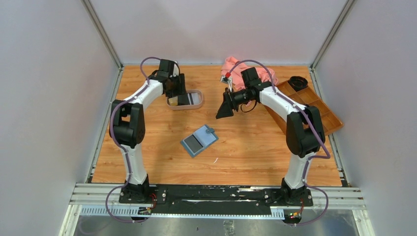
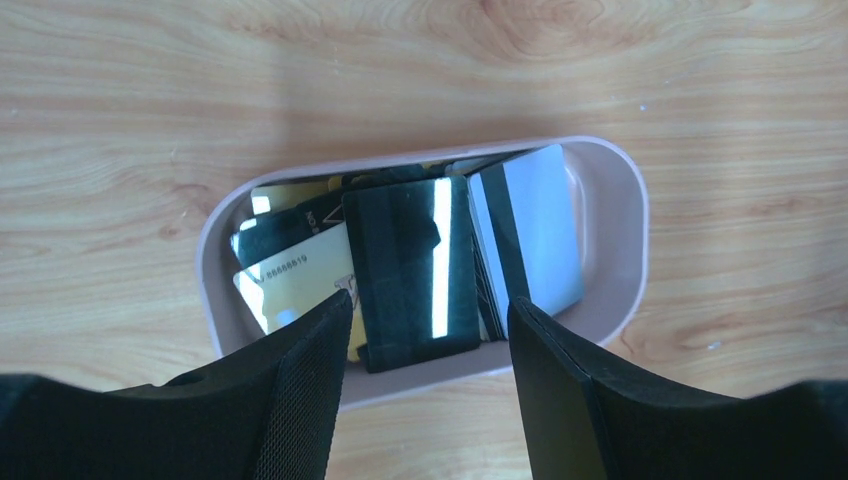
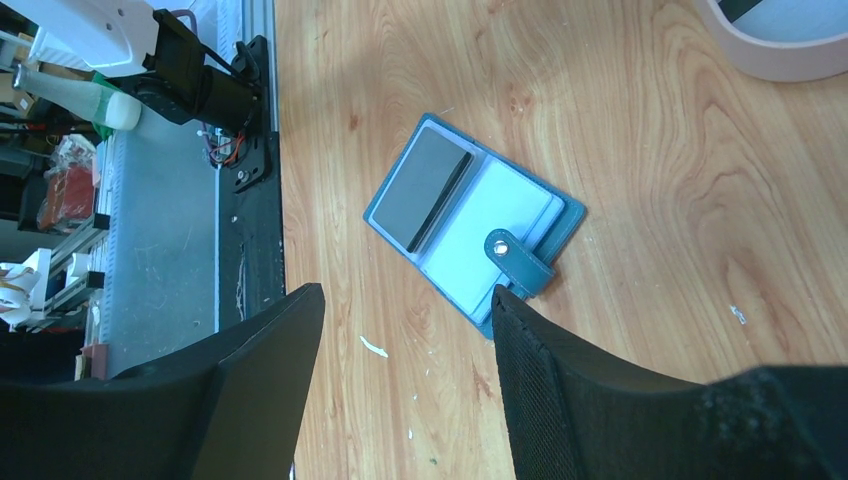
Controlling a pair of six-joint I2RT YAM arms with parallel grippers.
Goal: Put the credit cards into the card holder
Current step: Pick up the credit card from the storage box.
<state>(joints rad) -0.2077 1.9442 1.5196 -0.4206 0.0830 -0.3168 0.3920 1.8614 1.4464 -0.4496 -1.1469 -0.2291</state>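
Several credit cards lie piled in an oval pinkish tray (image 2: 615,200): a black one (image 2: 410,270) on top, a gold-tan one (image 2: 300,280) at its left, a white-grey one (image 2: 535,230) at its right. My left gripper (image 2: 430,330) hovers open just over the tray's near rim, nothing between its fingers. The teal-blue card holder (image 3: 470,215) lies open on the table (image 1: 199,140), with a dark card (image 3: 420,185) on its left half. My right gripper (image 3: 405,310) hangs open above the table, short of the holder.
The tray (image 1: 186,99) sits at the back left of the wooden table. A brown compartmented wooden box (image 1: 314,105) stands at the right, with pink cloth (image 1: 241,71) behind it. Small white specks (image 3: 372,346) lie on the wood.
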